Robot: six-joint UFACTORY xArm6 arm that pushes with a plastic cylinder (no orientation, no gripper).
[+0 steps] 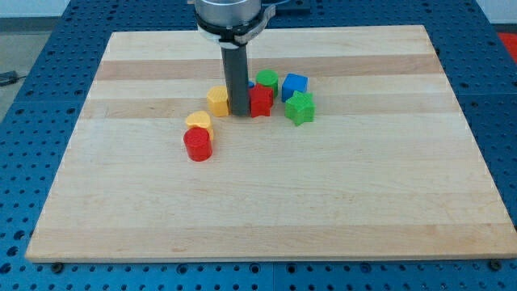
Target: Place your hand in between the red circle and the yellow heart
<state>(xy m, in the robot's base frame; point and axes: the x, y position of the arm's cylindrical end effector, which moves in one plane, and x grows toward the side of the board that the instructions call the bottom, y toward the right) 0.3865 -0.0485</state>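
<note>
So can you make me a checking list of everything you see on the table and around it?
Surface: pale wooden board on a blue perforated table, lying flat.
Job's things: red circle block touching the yellow heart block just above it; no gap shows between them.
Clutter: yellow block, red block, green star-like block, blue block, green block, clustered near the board's top middle.
Claw: none fitted; my tip stands between the yellow block and the red block, up and to the view's right of the heart.
Cables: a dark one at the view's left edge.
Surroundings: the blue table; a pale surface beyond it.
</note>
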